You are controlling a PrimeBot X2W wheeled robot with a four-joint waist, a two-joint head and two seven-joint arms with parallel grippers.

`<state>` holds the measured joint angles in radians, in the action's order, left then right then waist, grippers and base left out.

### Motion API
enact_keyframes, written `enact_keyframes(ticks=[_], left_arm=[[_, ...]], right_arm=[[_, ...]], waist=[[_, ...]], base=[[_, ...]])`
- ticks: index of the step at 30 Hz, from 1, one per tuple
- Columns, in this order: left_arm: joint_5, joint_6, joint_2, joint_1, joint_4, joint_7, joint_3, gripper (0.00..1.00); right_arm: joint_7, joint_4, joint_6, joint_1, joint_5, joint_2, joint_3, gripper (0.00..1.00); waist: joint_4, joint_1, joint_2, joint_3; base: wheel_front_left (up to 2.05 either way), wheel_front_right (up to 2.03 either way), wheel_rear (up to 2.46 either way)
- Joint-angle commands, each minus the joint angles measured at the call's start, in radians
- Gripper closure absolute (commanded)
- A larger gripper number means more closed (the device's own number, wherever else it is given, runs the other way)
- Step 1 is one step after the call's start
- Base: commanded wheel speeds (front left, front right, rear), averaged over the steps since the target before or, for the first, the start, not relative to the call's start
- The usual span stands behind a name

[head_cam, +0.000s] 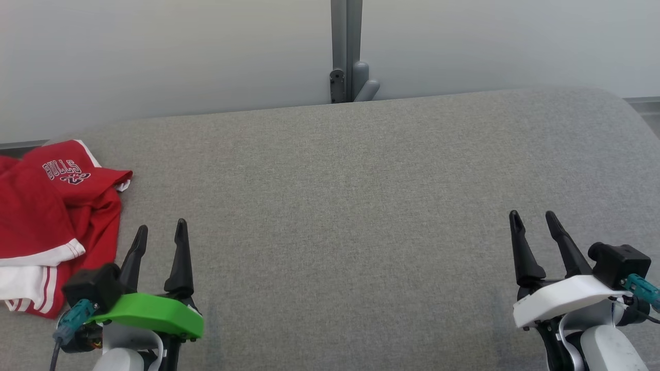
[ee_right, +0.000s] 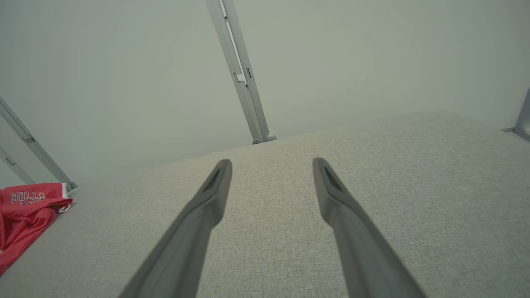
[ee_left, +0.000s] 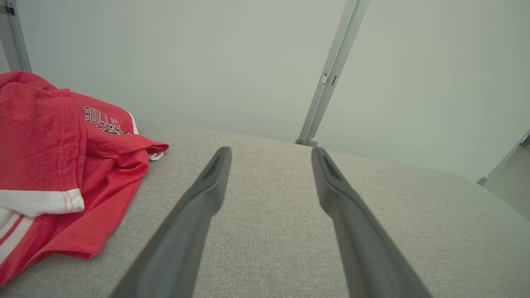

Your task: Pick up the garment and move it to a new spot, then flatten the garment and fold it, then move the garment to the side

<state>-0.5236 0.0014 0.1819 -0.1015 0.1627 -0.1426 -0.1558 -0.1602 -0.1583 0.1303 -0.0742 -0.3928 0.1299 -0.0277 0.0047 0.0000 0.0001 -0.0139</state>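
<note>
**Both grippers empty, jersey waiting at the left edge**

Nearest me, at the lower left of the head view, the left gripper (head_cam: 161, 226) has its fingers spread wide with nothing between them. At the lower right, the right gripper (head_cam: 532, 214) is parted just as wide and is also empty. Both sit over the bare grey cushion (head_cam: 335, 216).

The garment (head_cam: 46, 216), a red jersey with white trim (its BULLS lettering reads upright from the head), lies crumpled at the middle left edge of the frame and is partly cut off by it. It is just beside the left gripper, up and to the left of the fingertips, and not touching them. It is well apart from the right gripper, across the whole frame.

I judge the first pickup has not begun. In the left wrist view the fingers point past the cloth, which sits to their left. I would therefore shift that arm toward frame left and come down on a raised fold rather than a flat layer. I would close only once cloth shows between the fingers.

At the top centre a grey post (head_cam: 345, 51) stands against the pale wall (head_cam: 154, 51).
</note>
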Motion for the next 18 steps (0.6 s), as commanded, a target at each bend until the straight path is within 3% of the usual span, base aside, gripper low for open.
enact_keyframes(ticks=[1,18], left_arm=[[0.029,0.007,0.015,-0.002,-0.001,-0.010,-0.005,0.00],[0.143,0.030,0.030,-0.009,0.032,-0.044,-0.042,0.00]], right_arm=[[-0.013,0.002,0.000,-0.001,0.033,0.002,-0.001,0.00],[-0.052,0.002,0.000,0.008,0.193,-0.003,0.005,0.00]], waist=[[0.000,0.0000,-0.0001,0.000],[0.004,0.0000,-0.0001,-0.003]], base=[[0.00,0.00,0.00],[0.00,0.00,0.00]])
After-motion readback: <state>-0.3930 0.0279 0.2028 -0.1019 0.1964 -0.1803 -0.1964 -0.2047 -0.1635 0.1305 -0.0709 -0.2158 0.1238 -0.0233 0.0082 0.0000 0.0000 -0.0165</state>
